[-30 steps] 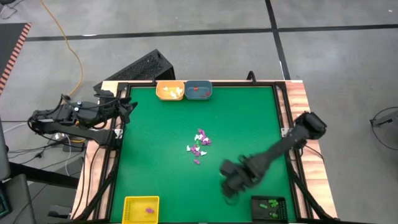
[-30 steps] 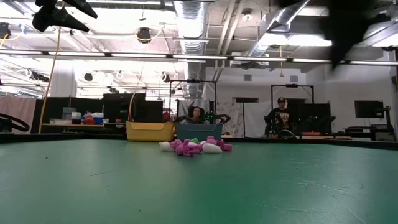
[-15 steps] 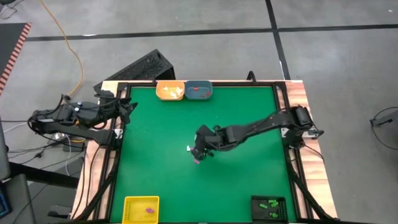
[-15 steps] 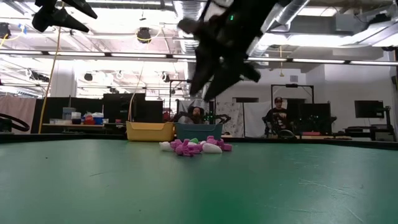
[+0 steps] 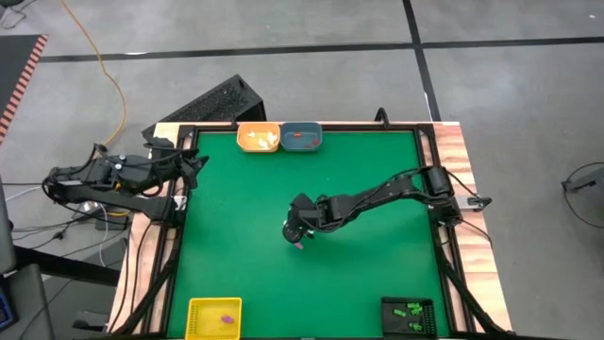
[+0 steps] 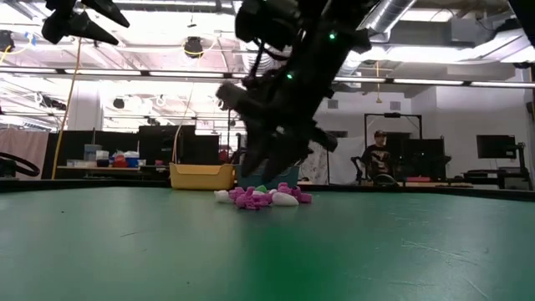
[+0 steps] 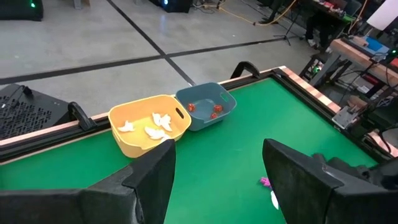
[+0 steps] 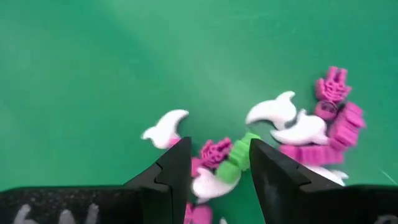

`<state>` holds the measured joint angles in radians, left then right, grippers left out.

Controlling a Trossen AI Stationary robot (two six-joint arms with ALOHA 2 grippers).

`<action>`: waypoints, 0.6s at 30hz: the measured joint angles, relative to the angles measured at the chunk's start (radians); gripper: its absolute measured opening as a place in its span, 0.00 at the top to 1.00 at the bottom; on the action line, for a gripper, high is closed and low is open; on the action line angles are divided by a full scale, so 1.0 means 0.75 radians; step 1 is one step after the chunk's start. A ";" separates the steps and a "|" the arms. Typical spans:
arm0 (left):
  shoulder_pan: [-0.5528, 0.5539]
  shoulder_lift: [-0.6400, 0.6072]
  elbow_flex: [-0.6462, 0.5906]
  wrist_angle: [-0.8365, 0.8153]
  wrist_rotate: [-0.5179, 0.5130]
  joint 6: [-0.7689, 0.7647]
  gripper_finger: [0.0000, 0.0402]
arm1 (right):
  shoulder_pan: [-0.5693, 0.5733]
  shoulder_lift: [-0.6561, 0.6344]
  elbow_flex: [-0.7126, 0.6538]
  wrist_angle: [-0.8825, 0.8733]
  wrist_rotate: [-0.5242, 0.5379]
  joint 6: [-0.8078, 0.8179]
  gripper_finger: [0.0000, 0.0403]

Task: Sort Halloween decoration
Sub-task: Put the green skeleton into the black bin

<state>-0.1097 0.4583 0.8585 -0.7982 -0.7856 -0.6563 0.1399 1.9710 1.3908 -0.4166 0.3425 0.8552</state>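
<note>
Trinkets (image 8: 292,134) heaped mid-table (image 5: 377,283), right gripper (image 5: 298,229) low over the heap, jaws parted and empty around a green piece (image 8: 238,160): picking underway, next needing a clean pinch on that one alone; left gripper (image 5: 193,168) parked beside the table, open.

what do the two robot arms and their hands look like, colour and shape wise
Both arms are dark, nearly black, built of slim jointed segments with bulkier joint housings. The right arm shows a small green indicator light in the low view. Its right hand ends in two flat, angular black fingers. The left hand has the same broad, dark, matte fingers. Thin cables trail by the left arm.
</note>
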 joint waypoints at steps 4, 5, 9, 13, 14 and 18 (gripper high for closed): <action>0.000 0.000 0.000 0.001 -0.007 -0.001 0.42 | 0.000 0.037 0.000 -0.039 0.004 0.003 0.59; 0.000 0.000 0.000 0.001 -0.007 -0.001 0.42 | -0.001 0.043 -0.001 -0.059 0.002 0.002 0.59; 0.000 0.000 0.000 0.001 -0.009 -0.002 0.42 | -0.012 0.058 -0.001 -0.072 -0.014 0.005 0.59; 0.000 0.000 0.000 0.001 -0.007 -0.004 0.42 | -0.015 0.058 -0.001 -0.081 -0.015 0.005 0.61; 0.000 0.000 0.000 0.001 -0.007 -0.004 0.42 | -0.017 0.058 -0.001 -0.083 -0.010 0.005 0.62; 0.000 0.000 0.000 0.002 -0.007 -0.004 0.42 | -0.025 0.058 -0.001 -0.091 -0.030 0.015 0.73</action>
<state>-0.1096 0.4583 0.8585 -0.7967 -0.7906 -0.6590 0.1209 2.0148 1.3903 -0.4852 0.3197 0.8664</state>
